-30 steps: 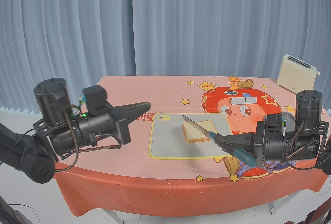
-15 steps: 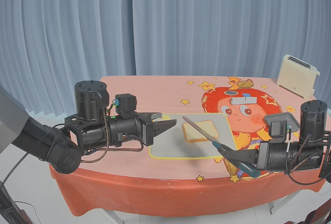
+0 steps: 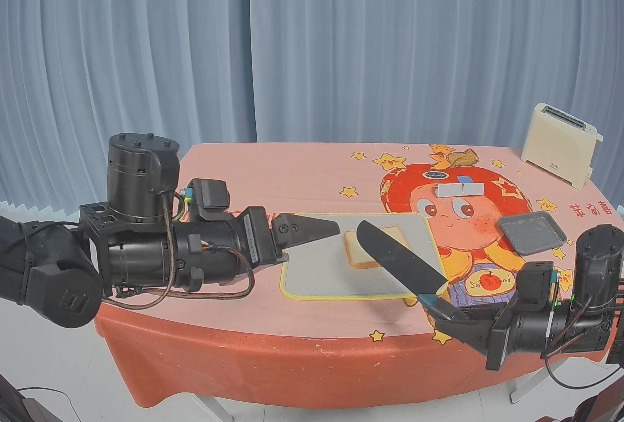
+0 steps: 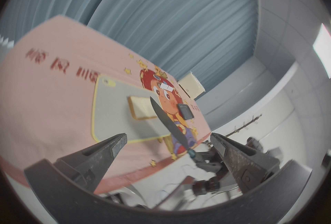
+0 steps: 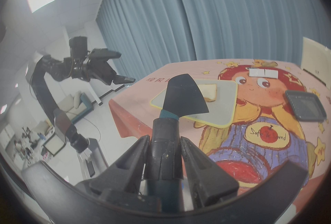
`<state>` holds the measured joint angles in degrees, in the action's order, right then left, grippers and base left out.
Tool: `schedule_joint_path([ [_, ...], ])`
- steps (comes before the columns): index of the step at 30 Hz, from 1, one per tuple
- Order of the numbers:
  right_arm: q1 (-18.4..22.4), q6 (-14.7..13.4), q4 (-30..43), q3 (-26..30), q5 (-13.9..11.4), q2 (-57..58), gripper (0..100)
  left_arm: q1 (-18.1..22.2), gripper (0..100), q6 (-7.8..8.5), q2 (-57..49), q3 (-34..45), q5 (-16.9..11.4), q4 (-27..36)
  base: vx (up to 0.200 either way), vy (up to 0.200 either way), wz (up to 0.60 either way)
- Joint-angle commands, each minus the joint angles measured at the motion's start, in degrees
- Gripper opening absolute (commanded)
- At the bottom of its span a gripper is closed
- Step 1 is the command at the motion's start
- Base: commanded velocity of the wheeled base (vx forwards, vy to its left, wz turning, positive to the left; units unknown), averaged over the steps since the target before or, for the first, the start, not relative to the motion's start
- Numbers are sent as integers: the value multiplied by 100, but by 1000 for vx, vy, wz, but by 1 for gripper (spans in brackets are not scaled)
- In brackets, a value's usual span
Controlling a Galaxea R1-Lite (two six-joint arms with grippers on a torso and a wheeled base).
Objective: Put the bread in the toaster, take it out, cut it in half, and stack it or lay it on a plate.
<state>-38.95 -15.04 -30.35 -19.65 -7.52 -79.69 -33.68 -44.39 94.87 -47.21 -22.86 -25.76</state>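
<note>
A toasted bread slice (image 3: 355, 253) lies flat on the grey cutting board (image 3: 312, 274). My right gripper (image 3: 455, 316) hovers off the table's front right edge, shut on the teal handle of a knife (image 3: 400, 259). The dark blade slants up over the slice and hides part of it. In the right wrist view the fingers (image 5: 200, 173) clamp the handle, with the blade (image 5: 184, 95) in front of the bread (image 5: 210, 92). My left gripper (image 3: 322, 226) sits over the board's left end, open and holding nothing. The left wrist view shows the bread (image 4: 139, 107) and knife (image 4: 169, 123) ahead.
A cream toaster (image 3: 559, 145) stands at the table's far right corner. A dark grey plate (image 3: 532, 232) lies right of the board. Two small flat white pieces rest on the cartoon tablecloth behind the board. The table's front edge is just under the right gripper.
The left arm swung right, until its gripper reached the board's left end. The right arm drew back and down past the front edge, turning the blade's broad side up and uncovering the plate.
</note>
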Motion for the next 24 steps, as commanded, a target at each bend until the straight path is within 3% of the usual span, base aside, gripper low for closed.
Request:
schedule_joint_path([
  [1,-280,678,-480,533,93,261,0,-587,100,-1362,287,-218,18,168,0,0,0],
  [3,-324,713,-841,638,269,217,0,-596,100,-1617,506,-209,9,159,0,0,0],
  [7,-464,713,-1271,752,638,32,0,-710,100,-1819,805,-218,1,106,0,0,0],
  [10,-491,687,-1385,735,664,-55,0,-710,100,-2092,867,-218,1,-272,0,0,0],
  [11,-491,687,-1385,735,664,-55,0,-710,100,-2092,867,-218,1,-272,0,0,0],
  [13,-552,599,-1473,699,673,-38,0,-745,100,-2276,902,-139,1,-957,0,0,0],
  [16,-570,423,-1491,664,673,-64,0,-912,100,-2320,884,-42,9,-1432,0,0,0],
  [24,-957,-78,-1491,603,664,-55,0,-991,100,-2250,1095,-51,18,-1555,0,0,0],
])
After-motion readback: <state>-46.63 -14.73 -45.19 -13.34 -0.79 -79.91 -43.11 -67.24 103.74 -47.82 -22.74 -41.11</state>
